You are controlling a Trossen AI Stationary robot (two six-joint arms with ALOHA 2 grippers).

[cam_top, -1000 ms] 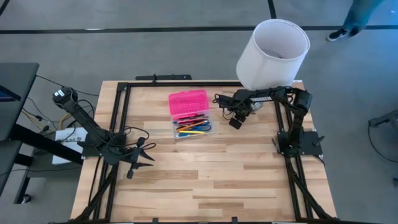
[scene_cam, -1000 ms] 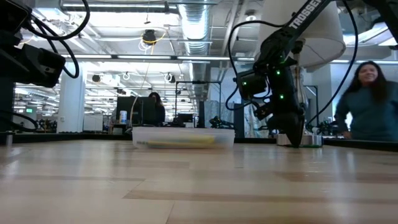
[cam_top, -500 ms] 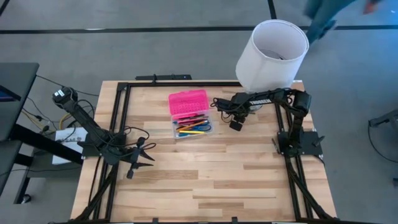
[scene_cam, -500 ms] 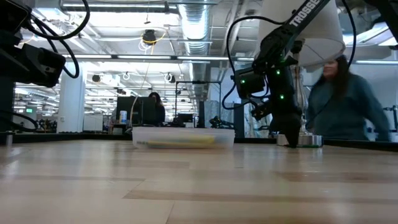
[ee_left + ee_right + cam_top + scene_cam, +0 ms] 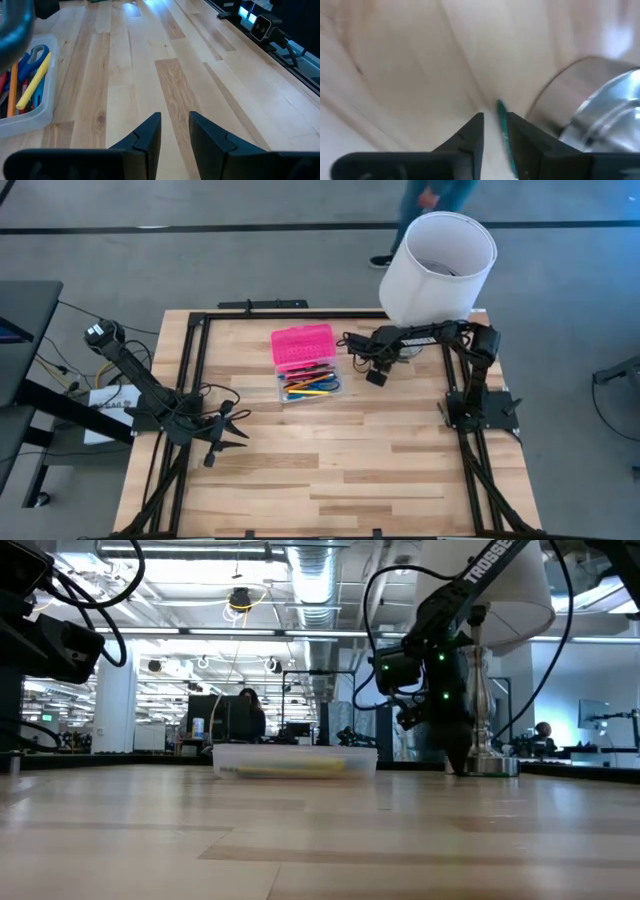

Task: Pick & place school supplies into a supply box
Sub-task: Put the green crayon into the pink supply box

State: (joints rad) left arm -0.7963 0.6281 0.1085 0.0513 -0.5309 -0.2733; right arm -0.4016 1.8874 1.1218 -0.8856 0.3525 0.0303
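The supply box stands open at the table's far middle: its pink lid lies flat, and the clear base on its near side holds several coloured pens and blue-handled scissors. A thin green pen lies on the wood beside the lamp's metal foot. My right gripper points steeply down over it, one finger on either side of the pen, a narrow gap between them. My left gripper waits open at the near left, nothing between its fingers. My right gripper comes from above and straddles the green pen's shaft, which runs along the gap rather than across it. The pen lies on the table close to one finger, with a gap to the other. I cannot tell whether a finger touches it.
A white lamp shade stands over the far right corner, its foot right beside my right gripper. Black rails frame the table. Bare wood stretches across the near half. A person's legs pass beyond the far edge.
My right gripper has stayed over the same spot but has rolled and tipped at the wrist, and its fingers have swung slightly toward the supply box. A person behind the table has walked from right to left.
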